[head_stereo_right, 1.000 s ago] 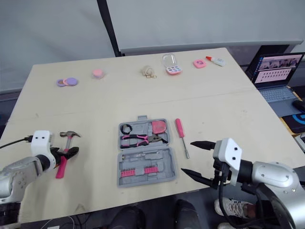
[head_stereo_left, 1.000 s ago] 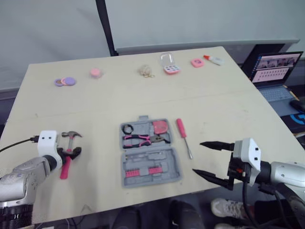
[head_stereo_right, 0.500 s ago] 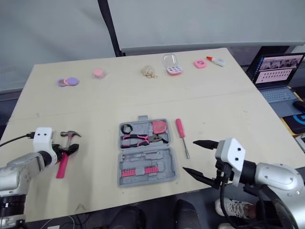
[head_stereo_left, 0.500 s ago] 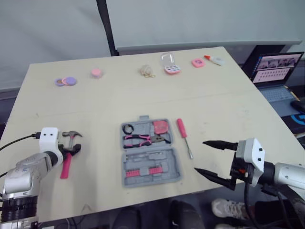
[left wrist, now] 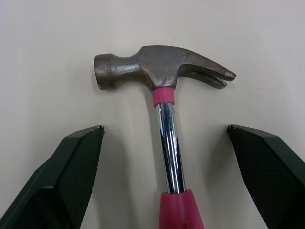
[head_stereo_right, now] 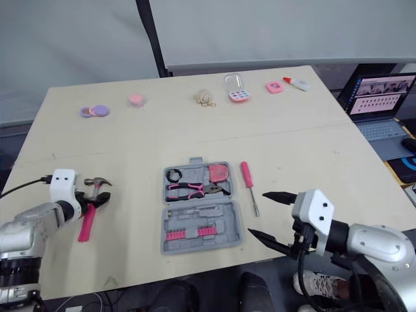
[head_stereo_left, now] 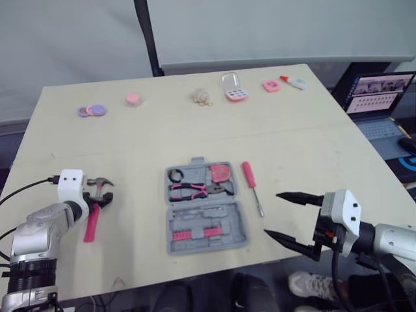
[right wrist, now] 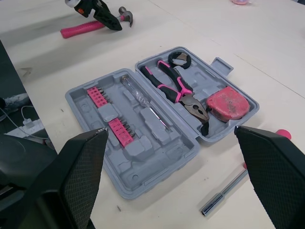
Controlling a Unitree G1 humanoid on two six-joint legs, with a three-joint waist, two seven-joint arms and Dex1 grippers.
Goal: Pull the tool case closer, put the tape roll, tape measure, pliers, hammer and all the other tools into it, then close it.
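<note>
Beneath left end effector point(left wrist: 164, 128), half-hidden hammer point(left wrist: 159, 67)

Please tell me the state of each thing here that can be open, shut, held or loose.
Tool case: open.
Hammer: on the table, not gripped.
Left tool: open, straddling the hammer.
Right tool: open, empty.
Pliers: stowed in the case.
Screwdriver: on the table, outside the case.
Laptop: open, screen lit.

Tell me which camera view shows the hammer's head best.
The left wrist view: the pink-handled steel claw hammer lies close, face and claw plain, inside the open left pincer. Both eye views show it small; the right wrist view shows it distant, partly behind that pincer.
</note>
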